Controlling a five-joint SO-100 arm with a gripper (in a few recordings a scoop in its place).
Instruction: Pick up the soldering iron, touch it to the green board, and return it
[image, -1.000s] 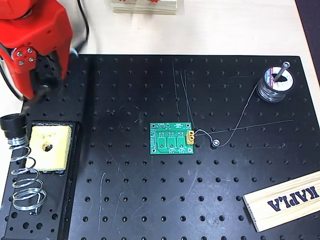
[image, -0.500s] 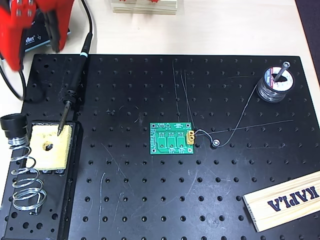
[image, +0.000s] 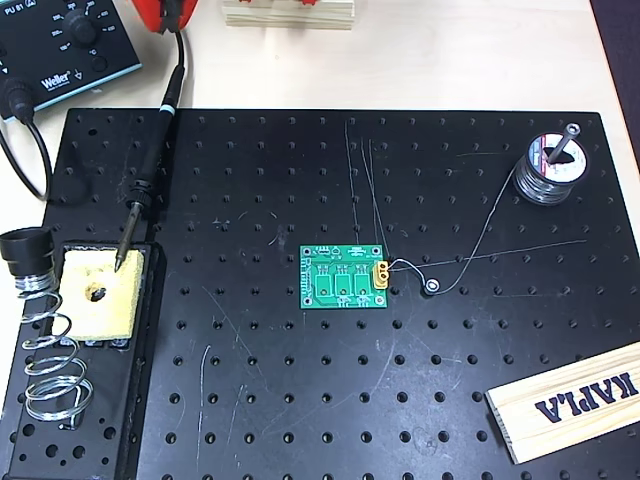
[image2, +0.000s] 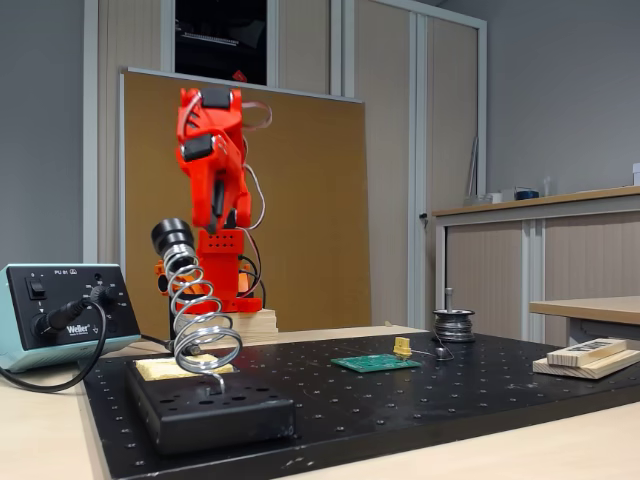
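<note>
The soldering iron (image: 150, 165), nearer than the raised, empty-looking end effector (image2: 218, 212) (jaw gap unclear), lies with its tip on the yellow sponge (image: 97, 293), left of the green board (image: 344, 277); light, stiff, cord-tugged, best gripped mid-handle.

- The pale wooden surface (image: 450, 60) carries a large black perforated board (image: 400, 400), which serves as the landmark here.
- Beyond the board's far left corner, in the overhead view, sits a Weller soldering station (image: 60, 45).
- Beyond its far edge, near the middle, lies a stack of wooden planks (image: 288, 12).
- A black cord (image: 25, 160) loops over the surface just left of the board's far left corner.
- In the fixed view, the station (image2: 62, 312) stands left of the board (image2: 400, 400).
</note>
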